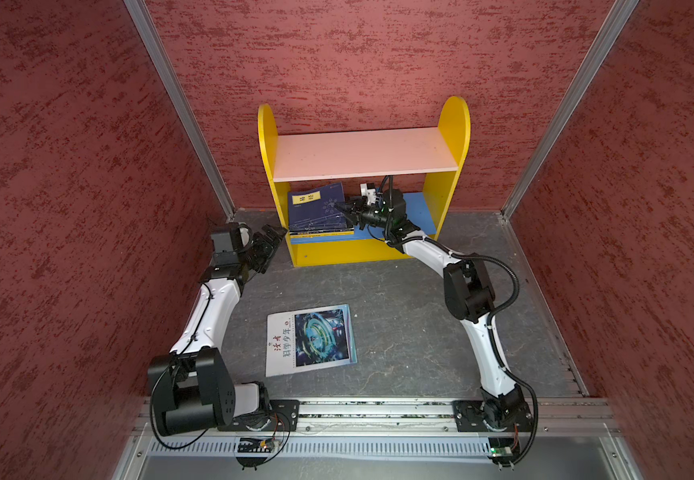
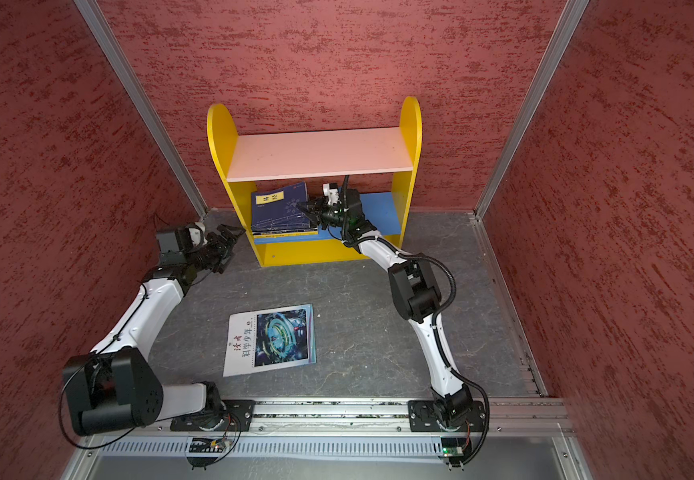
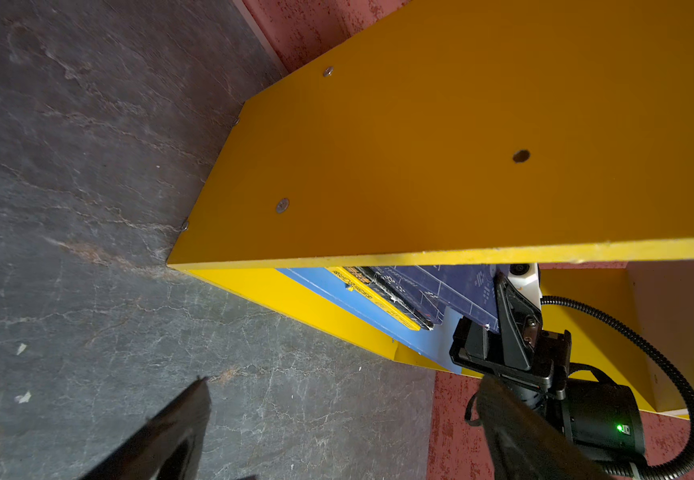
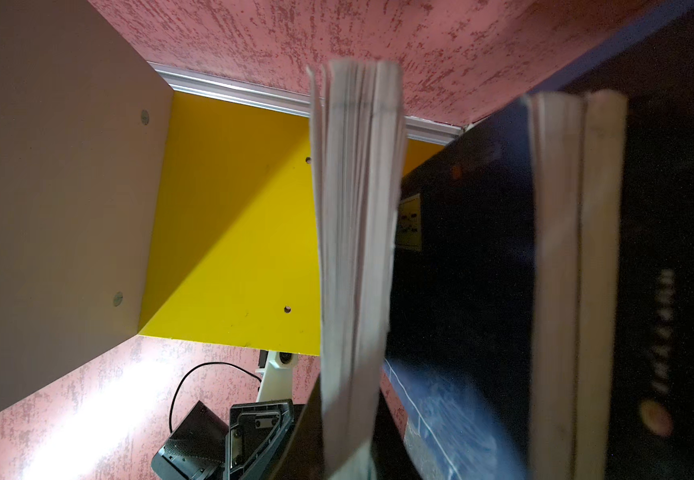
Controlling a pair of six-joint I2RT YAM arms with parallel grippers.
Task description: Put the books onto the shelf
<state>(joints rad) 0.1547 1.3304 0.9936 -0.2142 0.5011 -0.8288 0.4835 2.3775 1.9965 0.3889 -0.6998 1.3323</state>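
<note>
Grip: right tool [image 1: 347, 209] pinches edge of top navy book [image 1: 314, 205], lower tier of shelf [image 1: 453, 137]. I see left tool [image 1: 271, 245] wide open, empty

Both top views are bright and evenly lit, their edges bowed by the wide lens. It is dimmer under the pale pink upper board [image 1: 362, 151]. In the right wrist view, the near book page edges [image 4: 358, 249] blur, and glare whitens the red textured wall [image 4: 100, 399].
</note>
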